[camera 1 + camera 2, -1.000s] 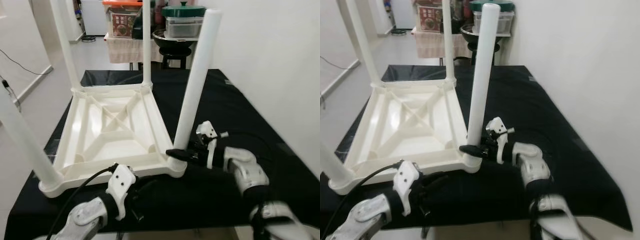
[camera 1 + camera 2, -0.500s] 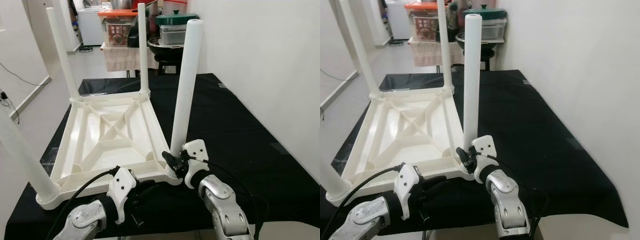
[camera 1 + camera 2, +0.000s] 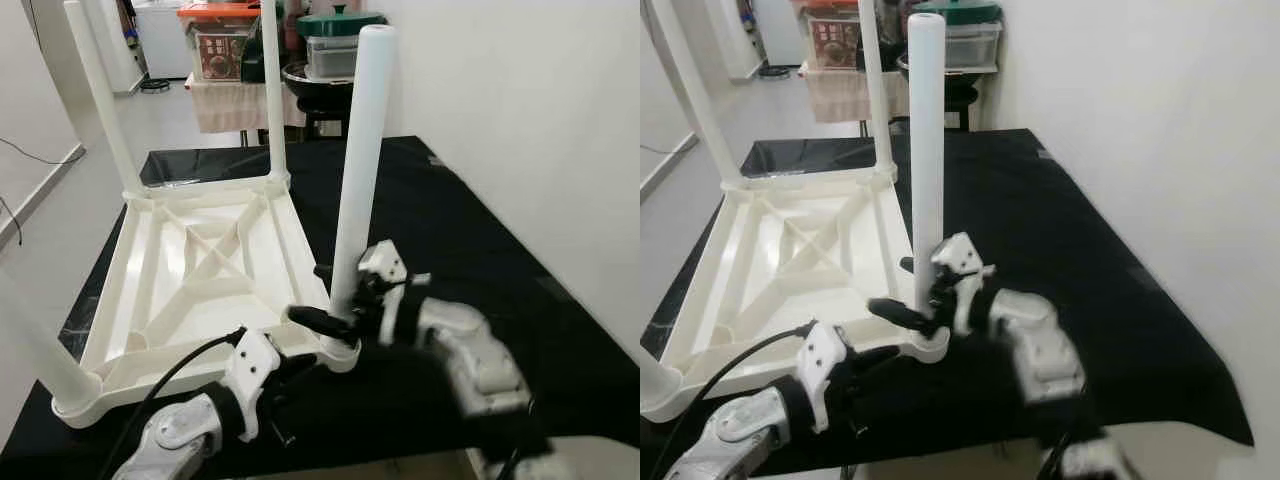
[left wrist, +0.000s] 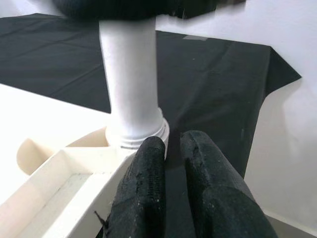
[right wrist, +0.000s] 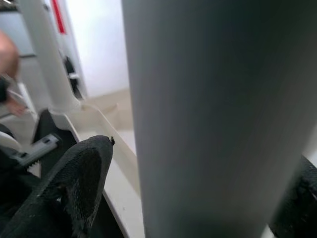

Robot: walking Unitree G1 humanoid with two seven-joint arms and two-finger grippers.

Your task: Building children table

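Observation:
A white plastic children's table lies upside down on a black-covered table, all its legs pointing up. My right gripper is open at the near right leg, low on it, with one black finger in front of it and one behind. In the right wrist view the leg stands between the fingers, with a thin gap on one side. My left gripper is shut on nothing, its tips just below that leg's socket at the table's near edge.
A white wall runs close along the right. Beyond the far end stand a black stool and shelves with storage boxes and a green-lidded pot. Bare floor lies to the left. The black cloth's near edge is right below my arms.
My right gripper has come in from the leg's base and now sits a little higher, astride the leg. The left gripper has stayed put. The camera has shifted slightly.

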